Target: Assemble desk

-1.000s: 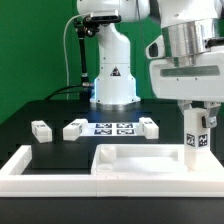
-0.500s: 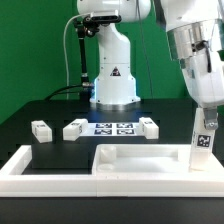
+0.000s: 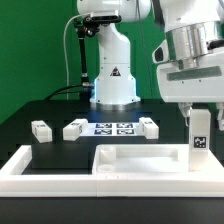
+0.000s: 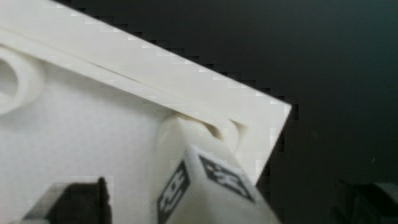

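The white desk tabletop [image 3: 135, 160] lies underside up with raised rims at the front of the table. One white leg [image 3: 199, 142] with markers stands upright in the tabletop's corner on the exterior view's right. My gripper [image 3: 200, 106] straddles the leg's top. In the wrist view the leg [image 4: 210, 175] rises from the corner of the tabletop [image 4: 107, 120] between my gripper [image 4: 217, 200] jaws. The dark fingers [image 4: 71, 200] stand clear of the leg on both sides, so the gripper is open. Three loose legs [image 3: 40, 130] [image 3: 74, 129] [image 3: 149, 126] lie behind.
The marker board [image 3: 112, 128] lies flat among the loose legs. A long low white wall [image 3: 45, 168] with turned-up ends runs along the front, against the tabletop. The robot base [image 3: 113, 80] stands at the back. A round socket [image 4: 15, 85] shows in the tabletop.
My gripper was turned at an angle half a second ago, and is now squared up and open at about the same height, with its fingers still beside the leg's top.
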### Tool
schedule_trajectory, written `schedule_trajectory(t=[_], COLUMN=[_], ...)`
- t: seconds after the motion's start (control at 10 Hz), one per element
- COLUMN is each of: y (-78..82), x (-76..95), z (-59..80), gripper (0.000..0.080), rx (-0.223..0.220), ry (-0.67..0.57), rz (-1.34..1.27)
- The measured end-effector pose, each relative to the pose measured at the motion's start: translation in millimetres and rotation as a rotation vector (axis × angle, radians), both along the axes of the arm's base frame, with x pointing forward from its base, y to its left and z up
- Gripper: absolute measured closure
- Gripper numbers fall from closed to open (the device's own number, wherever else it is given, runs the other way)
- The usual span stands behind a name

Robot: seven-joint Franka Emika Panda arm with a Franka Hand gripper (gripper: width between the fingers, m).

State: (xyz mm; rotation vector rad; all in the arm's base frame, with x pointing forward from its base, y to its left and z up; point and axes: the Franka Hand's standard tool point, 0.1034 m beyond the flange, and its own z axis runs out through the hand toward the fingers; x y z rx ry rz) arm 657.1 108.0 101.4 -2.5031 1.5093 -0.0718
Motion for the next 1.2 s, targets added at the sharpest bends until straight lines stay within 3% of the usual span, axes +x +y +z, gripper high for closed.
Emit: schedule_trajectory(t=[0.3, 0.5, 0.6, 0.8, 0.9, 1.0, 1.2], y=[-2.0, -8.9, -6.4, -6.2, -5.8, -5.3, -10.8], x=[0.8, 7.3, 6.9, 6.9, 6.9, 6.8, 5.7], z=[0.6, 10.7, 9.2, 8.9, 8.9, 8.9, 7.3], gripper=[0.0151, 0.0151, 0.0151, 0.0151, 0.0269, 0.0452, 0.0497], rx=[-0.034, -0.152, -0.174, -0.167, -0.16, -0.147, -0.135], ry=[-0.035, -0.056, -0.073, -0.068, -0.064, -0.051, -0.024], rz=[0.206, 0.683, 0.837, 0.792, 0.753, 0.656, 0.505])
